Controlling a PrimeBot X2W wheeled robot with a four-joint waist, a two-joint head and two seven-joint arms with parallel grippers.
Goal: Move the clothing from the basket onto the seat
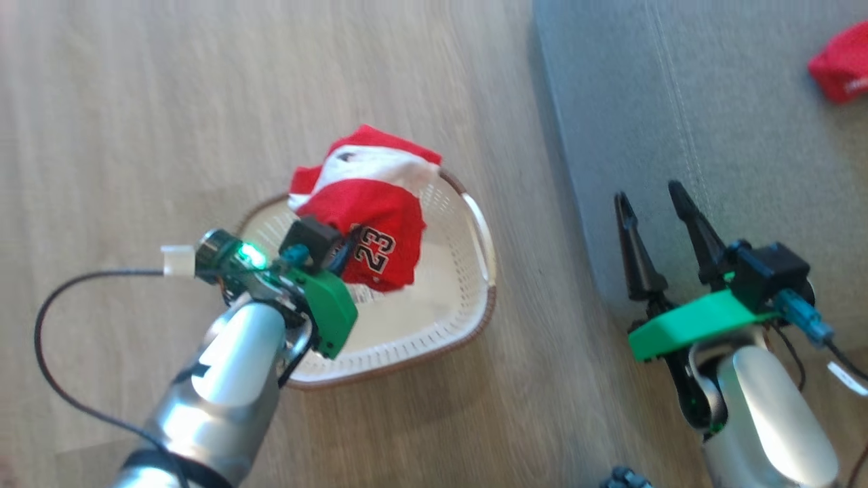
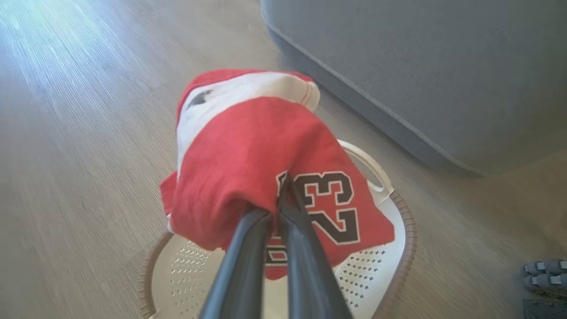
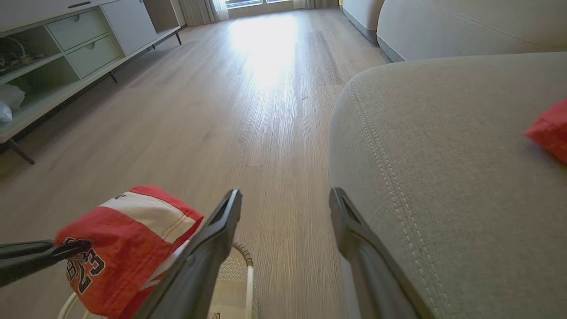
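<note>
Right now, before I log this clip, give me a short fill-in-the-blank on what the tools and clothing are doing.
1. The left tool is shut on the red-and-white garment printed with the number ___, over the basket.
2. The right tool is ___, holding nothing.
3. Another red garment lies on the grey ___.
Missing: 23; open; seat.

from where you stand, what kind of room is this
Most likely a home living room: a grey upholstered seat like a sofa's, a wood-plank floor, and a low cabinet with drawers and open shelves along one side.
</note>
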